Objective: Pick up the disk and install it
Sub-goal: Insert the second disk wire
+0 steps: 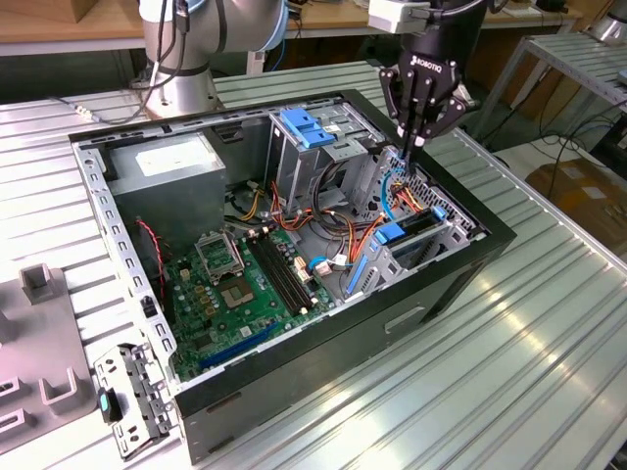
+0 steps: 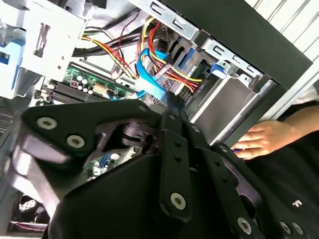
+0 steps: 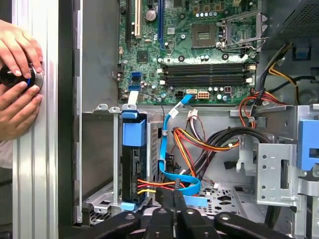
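The disk (image 3: 132,169) stands on edge in the drive cage inside the open computer case, dark-bodied, with a blue plastic bracket (image 3: 133,132) on its end. In the exterior view the disk (image 1: 419,225) sits in the cage by the case wall at that view's right. My gripper (image 1: 419,143) hangs above that cage with its fingers pressed together and pointing down. In the first wrist view my gripper (image 3: 172,198) has its tips right next to a blue flat cable (image 3: 164,149) and the red and yellow wires beside the disk. I see nothing between the fingers.
The motherboard (image 1: 235,284) lies on the case floor, a grey power-supply box (image 1: 171,162) sits at the back, and a metal cage with a blue latch (image 1: 306,127) stands in the middle. A person's hands (image 3: 17,82) rest on the table outside the case wall.
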### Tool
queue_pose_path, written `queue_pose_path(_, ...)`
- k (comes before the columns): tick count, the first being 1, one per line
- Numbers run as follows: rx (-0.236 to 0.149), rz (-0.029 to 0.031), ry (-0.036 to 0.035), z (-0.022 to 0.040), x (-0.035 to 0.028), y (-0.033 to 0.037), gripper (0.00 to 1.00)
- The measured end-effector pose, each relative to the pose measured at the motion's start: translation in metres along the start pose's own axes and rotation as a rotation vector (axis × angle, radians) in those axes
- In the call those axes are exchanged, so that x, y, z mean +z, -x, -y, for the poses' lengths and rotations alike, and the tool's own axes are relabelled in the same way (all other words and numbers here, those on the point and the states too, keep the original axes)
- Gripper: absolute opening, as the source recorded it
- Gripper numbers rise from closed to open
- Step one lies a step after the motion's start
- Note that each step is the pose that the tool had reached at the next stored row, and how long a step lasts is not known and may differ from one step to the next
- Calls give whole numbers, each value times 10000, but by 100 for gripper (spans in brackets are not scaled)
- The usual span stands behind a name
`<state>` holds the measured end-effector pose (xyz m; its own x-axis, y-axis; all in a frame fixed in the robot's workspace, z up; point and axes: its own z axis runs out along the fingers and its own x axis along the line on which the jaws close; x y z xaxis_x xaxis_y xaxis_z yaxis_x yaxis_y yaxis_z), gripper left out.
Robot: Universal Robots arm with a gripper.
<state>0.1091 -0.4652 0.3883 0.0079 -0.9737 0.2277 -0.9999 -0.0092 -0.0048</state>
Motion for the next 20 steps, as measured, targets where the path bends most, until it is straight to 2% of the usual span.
queue_pose_path(1,-1,-29,0,2,8,3,17)
queue_pose_path(2,-2,-73,0,4,12,4,24)
queue_pose_path(3,-2,-153,1,5,16,5,24)
queue_pose_path(5,-3,-209,2,6,17,4,24)
queue_pose_path(6,-3,-259,11,9,16,5,24)
queue_pose_path(8,4,-455,29,11,16,5,24)
queue_pose_path(10,20,-558,51,12,17,5,24)
queue_pose_path(12,38,-632,85,16,16,9,24)
queue_pose_path(14,59,-677,207,20,24,13,24)
queue_pose_path(16,109,-688,383,25,37,26,24)
queue_pose_path(18,184,-688,529,37,61,40,24)
queue_pose_path(20,244,-697,591,51,78,44,24)
